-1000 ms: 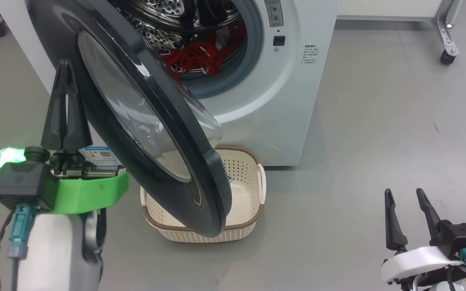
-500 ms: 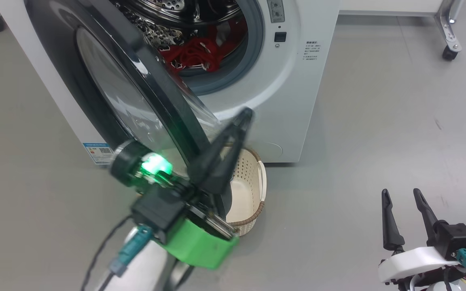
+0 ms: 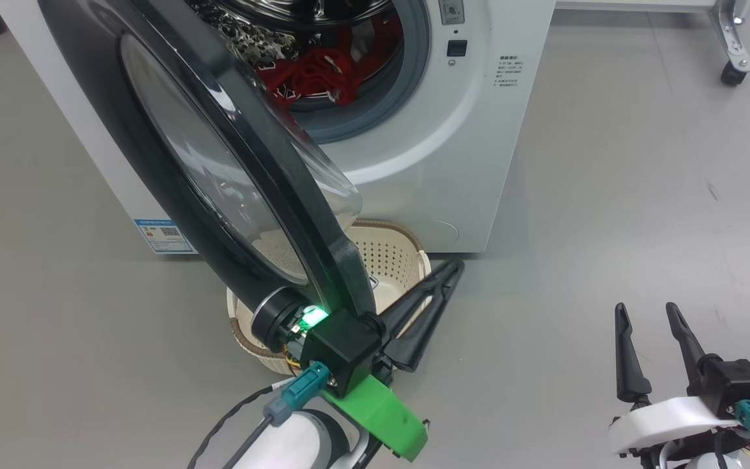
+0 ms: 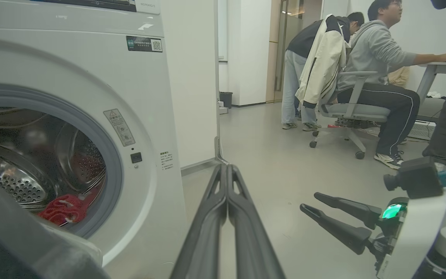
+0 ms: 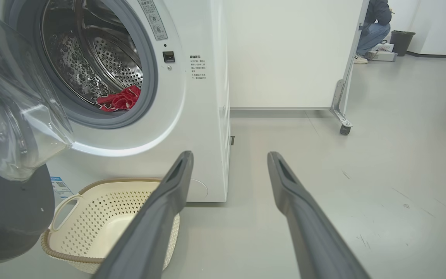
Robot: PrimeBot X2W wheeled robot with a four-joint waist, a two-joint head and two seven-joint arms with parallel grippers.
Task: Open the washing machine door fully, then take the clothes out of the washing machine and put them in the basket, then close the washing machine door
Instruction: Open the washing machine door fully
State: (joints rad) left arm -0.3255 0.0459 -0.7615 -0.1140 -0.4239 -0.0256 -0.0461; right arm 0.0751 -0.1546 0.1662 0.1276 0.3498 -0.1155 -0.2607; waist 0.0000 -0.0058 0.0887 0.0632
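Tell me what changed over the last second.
The left gripper, shut and empty, swung from left of the washing machine door to its lower edge, fingers pointing past the basket. Nothing gripped or released. Door partly open, clothes inside, right gripper open: unchanged.

No words are big enough to read. The washing machine [image 3: 427, 156] has a blue sticker [image 3: 163, 236] low on its front, with a square code on it. Next to the round opening is a grey sticker [image 4: 119, 126] with a warning triangle. To its side are tiny printed lines [image 3: 510, 71]. A black label [image 4: 144, 43] with a square code sits near the top.
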